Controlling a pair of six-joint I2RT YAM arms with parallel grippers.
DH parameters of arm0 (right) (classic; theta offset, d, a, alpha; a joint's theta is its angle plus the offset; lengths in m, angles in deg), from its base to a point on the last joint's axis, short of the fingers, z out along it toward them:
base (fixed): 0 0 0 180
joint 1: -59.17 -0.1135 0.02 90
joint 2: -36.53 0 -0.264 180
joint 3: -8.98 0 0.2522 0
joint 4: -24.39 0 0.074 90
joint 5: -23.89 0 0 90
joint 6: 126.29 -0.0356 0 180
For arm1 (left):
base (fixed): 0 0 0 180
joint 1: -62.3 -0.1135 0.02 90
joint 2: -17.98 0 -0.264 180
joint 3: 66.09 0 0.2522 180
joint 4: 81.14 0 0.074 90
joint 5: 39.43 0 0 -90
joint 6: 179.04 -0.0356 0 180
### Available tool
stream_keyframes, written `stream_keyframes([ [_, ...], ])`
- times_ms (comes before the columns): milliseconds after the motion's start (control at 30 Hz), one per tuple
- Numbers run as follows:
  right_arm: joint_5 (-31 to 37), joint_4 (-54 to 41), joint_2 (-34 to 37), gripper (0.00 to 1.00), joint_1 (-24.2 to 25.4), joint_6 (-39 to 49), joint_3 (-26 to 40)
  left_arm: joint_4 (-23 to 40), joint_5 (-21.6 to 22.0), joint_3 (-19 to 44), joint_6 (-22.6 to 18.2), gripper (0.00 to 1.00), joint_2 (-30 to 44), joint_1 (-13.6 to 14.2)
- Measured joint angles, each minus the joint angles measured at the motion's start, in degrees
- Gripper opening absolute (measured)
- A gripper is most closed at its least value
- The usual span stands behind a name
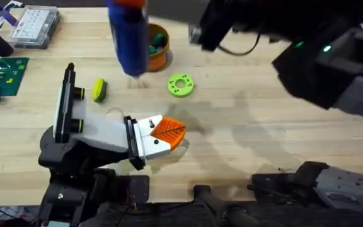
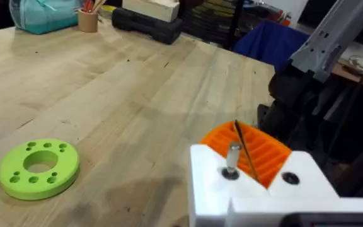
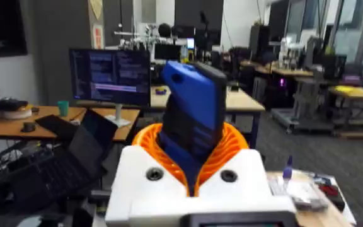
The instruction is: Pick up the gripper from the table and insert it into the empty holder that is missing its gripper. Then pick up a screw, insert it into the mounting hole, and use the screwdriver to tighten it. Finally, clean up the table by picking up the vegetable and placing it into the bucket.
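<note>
Screwdriver: blue pen-shaped tool, raised above the table near the far edge, thin tip pointing down; in the right wrist view its body sits clamped between the orange ribbed pads.
Right gripper: closed on the screwdriver body, carried high with the room behind it.
Screw: a small metal pin standing upright in a hole of the white finger block, head still proud; a thin dark seam shows where the orange pads meet beside it.
Left gripper: lying low over the table near the front edge; the fingers are closed.
Vegetable: yellow-green toy lying on the table beside the left arm, apart from the bucket.
Bucket: orange cup at the far side, partly hidden behind the screwdriver; something green inside.
Green ring: flat on the wood, between bucket and left gripper.
Risk, alignment: the tip hangs well apart from the screw; a descent off axis would probably miss the head and knock the screw over.
Risk, grip: the tool looks held on its body with a long overhang, so side load at the tip could tilt it in the pads.
Risk, collision: lowering near the bucket could nudge the cup or the ring.
</note>
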Motion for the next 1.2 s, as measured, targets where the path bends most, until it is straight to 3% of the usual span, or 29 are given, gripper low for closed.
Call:
stream_keyframes([
  [200,-0.01,-6.72,-0.78,0.025,-0.07,1.13,2.6,0.0,0.0,0.0,-0.01,0.015,0.01,0.0],
  [533,0.24,-30.01,-0.74,0.025,3.84,13.19,2.85,0.0,0.0,0.0,-0.02,0.015,0.0,0.0],
  [800,10.35,-49.12,-0.3,0.025,12.27,32.62,2.92,0.0,-0.02,0.0,-0.02,0.015,0.01,0.0],
  [967,17.98,-49.59,3.34,0.025,16.62,47.26,2.94,0.0,-0.02,0.0,-0.02,0.015,0.01,0.0],
  [1200,27.25,-47.35,14.98,0.025,20.43,67.49,2.94,0.0,-0.02,0.0,-0.02,0.015,0.0,0.0],
])
